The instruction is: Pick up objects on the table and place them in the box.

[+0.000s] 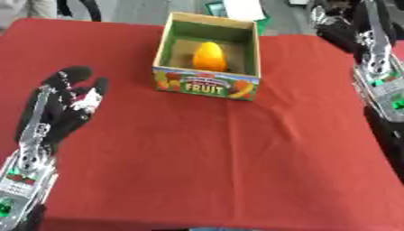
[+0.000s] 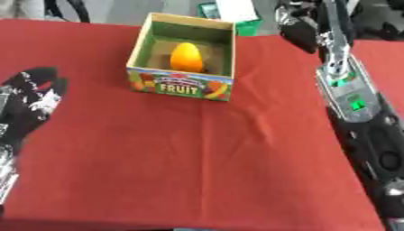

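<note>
A cardboard box [image 1: 168,50] with a green inside and a "FRUIT" label on its front stands at the far middle of the red table [image 1: 213,158]. An orange-yellow fruit [image 1: 210,56] sits upright inside it. My left hand [image 1: 69,101] hovers over the table's left side, well left of the box and nearer to me, open and holding nothing. My right hand [image 2: 296,26] shows as a dark shape at the far right, right of the box. Its forearm [image 2: 347,97] runs along the right side of the view.
A green container with a white sheet [image 1: 241,10] stands just behind the box, off the table. The red cloth ends near the bottom of the view but runs on past the right side.
</note>
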